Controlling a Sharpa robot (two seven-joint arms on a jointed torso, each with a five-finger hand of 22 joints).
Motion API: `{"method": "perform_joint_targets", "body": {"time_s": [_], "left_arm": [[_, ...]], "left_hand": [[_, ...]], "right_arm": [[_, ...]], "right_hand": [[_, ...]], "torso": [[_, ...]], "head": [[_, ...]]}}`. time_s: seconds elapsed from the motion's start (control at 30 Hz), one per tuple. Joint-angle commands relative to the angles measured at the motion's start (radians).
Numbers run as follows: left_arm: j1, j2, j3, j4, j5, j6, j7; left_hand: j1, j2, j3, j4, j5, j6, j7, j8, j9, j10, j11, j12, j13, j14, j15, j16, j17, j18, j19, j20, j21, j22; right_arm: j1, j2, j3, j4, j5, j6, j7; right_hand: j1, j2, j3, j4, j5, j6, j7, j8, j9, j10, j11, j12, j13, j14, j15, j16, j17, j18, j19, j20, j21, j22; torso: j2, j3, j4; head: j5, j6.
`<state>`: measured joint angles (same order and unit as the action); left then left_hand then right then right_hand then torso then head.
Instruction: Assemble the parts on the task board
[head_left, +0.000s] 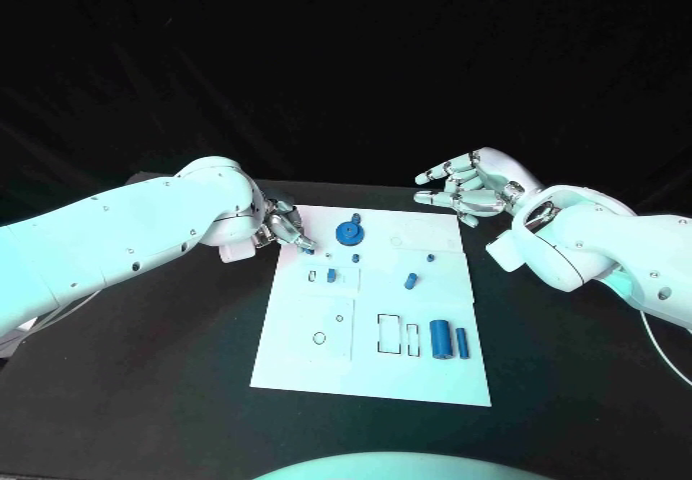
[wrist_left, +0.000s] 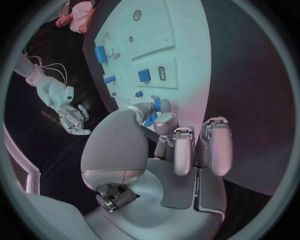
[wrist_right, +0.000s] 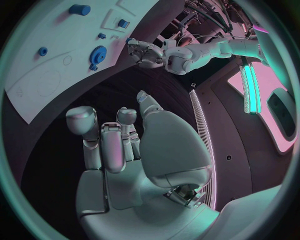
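Left hand (head_left: 277, 232) sits at the far-left edge of the white board (head_left: 310, 360), fingers (wrist_left: 164, 122) curled down and pinching a small blue part (wrist_left: 157, 105) right at the board's edge. Left wrist view confirms it: the blue piece is between the fingertips, just over the board surface.

Right hand (head_left: 469, 183) hovers off the board's far-right corner, above the black desk (head_left: 144, 400). Fingers loosely spread, nothing in them; right wrist view shows the palm empty too.

On the board: blue gear (head_left: 351, 234) near the far edge, middle. Small blue block (head_left: 332, 275) standing in a slot just nearer than the left hand. Short blue peg (head_left: 411, 280) mid-board, a tiny blue piece (head_left: 428, 257) just beyond it. Two blue cylinders (head_left: 440, 340) lying side by side near the right edge, next to a rectangular outline (head_left: 391, 334). Small ring outline (head_left: 319, 338) on the near-left area.
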<state>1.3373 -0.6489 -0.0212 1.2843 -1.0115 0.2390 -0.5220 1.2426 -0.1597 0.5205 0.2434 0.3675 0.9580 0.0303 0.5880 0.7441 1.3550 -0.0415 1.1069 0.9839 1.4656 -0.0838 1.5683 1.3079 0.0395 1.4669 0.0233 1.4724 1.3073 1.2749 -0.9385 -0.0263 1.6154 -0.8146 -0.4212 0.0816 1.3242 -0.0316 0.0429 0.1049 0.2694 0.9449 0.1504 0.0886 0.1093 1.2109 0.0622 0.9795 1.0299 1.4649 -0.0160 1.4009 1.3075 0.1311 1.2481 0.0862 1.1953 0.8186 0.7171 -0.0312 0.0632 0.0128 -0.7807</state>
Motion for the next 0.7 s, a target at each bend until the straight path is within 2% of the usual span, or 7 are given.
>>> {"method": "perform_joint_targets", "body": {"time_s": [0.03,0.2,0.37,0.53,0.7], "left_arm": [[-0.010,-0.017,-0.002,0.044,-0.021,-0.061,0.032],[-0.026,-0.040,-0.004,0.100,-0.064,-0.083,0.033],[-0.041,-0.051,-0.005,0.124,-0.084,-0.091,0.023],[-0.052,-0.054,-0.006,0.132,-0.094,-0.086,0.015],[-0.055,-0.054,-0.006,0.131,-0.104,-0.073,0.011]], "left_hand": [[-0.013,-0.002,0.150,-0.158,0.006,0.010,-0.002,-0.005,-0.001,0.010,-0.001,0.005,0.002,0.105,-0.010,0.002,0.263,-0.013,0.056,-0.007,0.008,0.184],[-0.013,-0.002,0.150,-0.159,0.006,0.011,-0.003,-0.006,-0.001,0.010,-0.001,0.006,0.003,0.105,-0.010,0.002,0.263,-0.013,0.057,-0.007,0.010,0.185],[-0.014,-0.002,0.151,-0.160,0.006,0.012,-0.003,-0.006,-0.001,0.011,-0.002,0.006,0.004,0.105,-0.010,0.002,0.263,-0.014,0.057,-0.007,0.011,0.186],[-0.015,-0.002,0.151,-0.161,0.007,0.013,-0.003,-0.007,-0.001,0.011,-0.002,0.005,0.003,0.105,-0.011,0.002,0.263,-0.014,0.058,-0.007,0.012,0.187],[-0.015,-0.003,0.151,-0.162,0.007,0.014,-0.003,-0.007,-0.001,0.011,-0.002,0.005,0.002,0.105,-0.011,0.002,0.263,-0.014,0.058,-0.007,0.013,0.188]], "right_arm": [[-0.001,0.000,-0.001,-0.001,0.001,0.004,0.005],[-0.001,0.001,-0.002,-0.002,0.001,0.005,0.004],[-0.001,0.003,-0.003,-0.003,0.001,0.006,0.004],[-0.002,0.003,-0.003,-0.003,0.001,0.007,0.004],[-0.002,0.003,-0.003,-0.003,0.001,0.008,0.004]], "right_hand": [[0.000,0.006,-0.002,0.002,0.003,0.001,0.000,0.006,0.001,0.000,-0.001,0.007,0.001,0.049,0.000,-0.003,0.024,0.006,-0.005,0.002,-0.005,-0.001],[0.000,0.007,-0.003,0.003,0.005,0.001,0.000,0.006,0.001,0.000,-0.001,0.006,0.000,0.049,0.000,-0.003,0.023,0.006,-0.005,0.002,-0.005,-0.001],[0.000,0.007,-0.003,0.003,0.005,0.001,0.000,0.006,0.001,0.000,-0.001,0.006,0.000,0.049,0.000,-0.003,0.023,0.006,-0.005,0.002,-0.005,-0.001],[0.000,0.007,-0.003,0.003,0.005,0.001,0.000,0.006,0.001,0.000,-0.001,0.006,0.000,0.049,0.000,-0.003,0.023,0.006,-0.005,0.002,-0.005,-0.001],[0.000,0.007,-0.003,0.003,0.005,0.001,0.000,0.006,0.001,0.000,-0.001,0.006,0.000,0.049,0.000,-0.003,0.023,0.006,-0.005,0.002,-0.005,-0.001]], "torso": [[0.000,-0.0012,-0.0004],[0.000,-0.0017,-0.0013],[0.001,-0.0008,-0.0006],[0.001,-0.0007,-0.0011],[0.002,-0.0011,-0.0012]], "head": [[0.003,-0.001],[0.008,0.000],[0.009,0.001],[0.012,0.000],[0.015,-0.002]]}}
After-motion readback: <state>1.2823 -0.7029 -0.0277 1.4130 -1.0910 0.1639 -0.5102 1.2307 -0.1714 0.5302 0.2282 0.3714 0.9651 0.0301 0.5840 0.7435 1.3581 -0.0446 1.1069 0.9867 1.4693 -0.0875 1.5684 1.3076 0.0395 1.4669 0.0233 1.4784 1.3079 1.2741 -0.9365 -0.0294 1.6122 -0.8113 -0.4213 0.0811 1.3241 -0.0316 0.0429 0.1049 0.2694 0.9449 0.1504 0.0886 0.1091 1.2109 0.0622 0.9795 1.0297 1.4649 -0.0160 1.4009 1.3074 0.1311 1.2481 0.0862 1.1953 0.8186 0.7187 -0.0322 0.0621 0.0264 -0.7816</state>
